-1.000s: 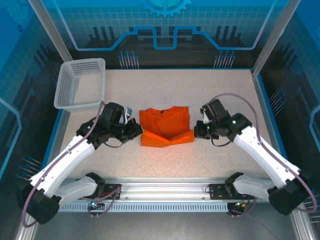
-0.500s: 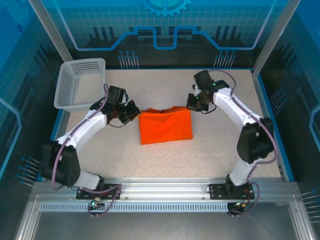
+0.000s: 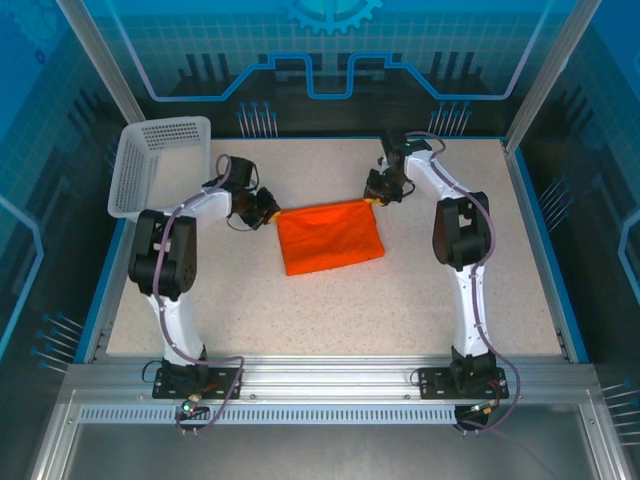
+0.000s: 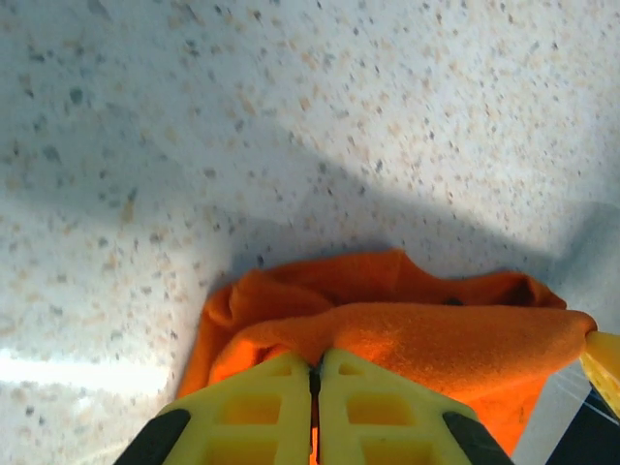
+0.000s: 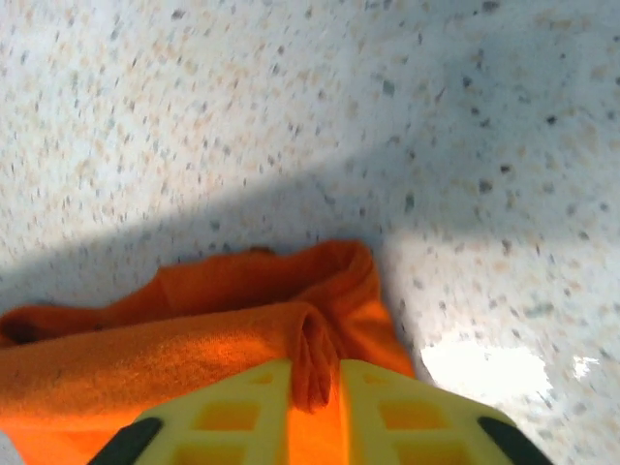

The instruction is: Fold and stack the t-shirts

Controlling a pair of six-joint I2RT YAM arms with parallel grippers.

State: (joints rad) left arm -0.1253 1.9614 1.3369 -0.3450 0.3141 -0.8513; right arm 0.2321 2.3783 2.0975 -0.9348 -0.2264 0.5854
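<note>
T-shirt (image 3: 330,236) corners pinched by left end effector (image 4: 316,362) and right end effector (image 5: 315,376), arms outstretched.

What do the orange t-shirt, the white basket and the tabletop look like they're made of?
T-shirt: soft matte fabric, probably cotton knit; it bunches in folds with a fuzzy nap. Basket: white plastic, likely moulded; regular grid of holes. Tabletop: hard speckled surface, stone-look or laminate, slightly glossy where light glares.
</note>
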